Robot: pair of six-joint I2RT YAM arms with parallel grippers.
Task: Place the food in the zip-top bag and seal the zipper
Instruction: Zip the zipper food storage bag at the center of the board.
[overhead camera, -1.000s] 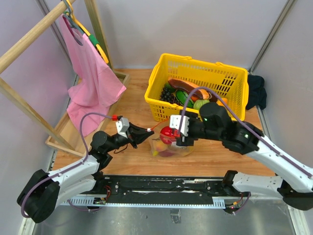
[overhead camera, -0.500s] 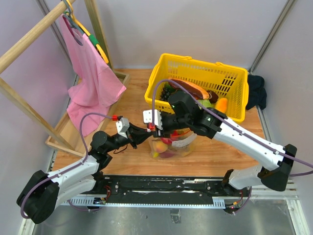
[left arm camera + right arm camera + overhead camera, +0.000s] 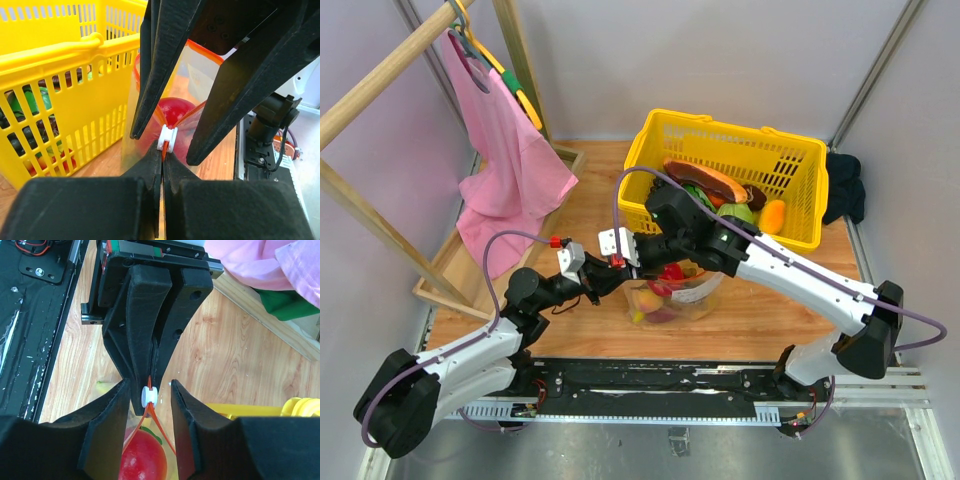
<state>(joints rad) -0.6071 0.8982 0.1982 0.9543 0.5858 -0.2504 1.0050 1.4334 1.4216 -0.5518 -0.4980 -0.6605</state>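
Both arms meet over the middle of the wooden table (image 3: 775,322), right at the mouth of the zip-top bag (image 3: 688,298). The bag stands just in front of the yellow mesh basket (image 3: 740,131), by its near left corner. The left gripper (image 3: 162,161) comes in low from the left with its jaws pressed together on the end of the zipper (image 3: 204,51), pinching the thin red strip just behind the white slider (image 3: 149,396). The right gripper (image 3: 151,386) reaches across from the other side. Its jaws are parted a little and sit one on each side of the slider, with a small gap showing on both sides, so nothing is gripped. From the slider the two red edges spread apart, so the mouth beyond it is open. Inside the clear plastic there is a round red toy fruit (image 3: 145,458) near the top and an orange-yellow piece (image 3: 644,299) lower down; the other pieces are too blurred through the crinkled film to name. The basket holds a long brown roll and some green and dark produce. At the far left a pink garment (image 3: 510,165) hangs from a wooden rail (image 3: 382,75).
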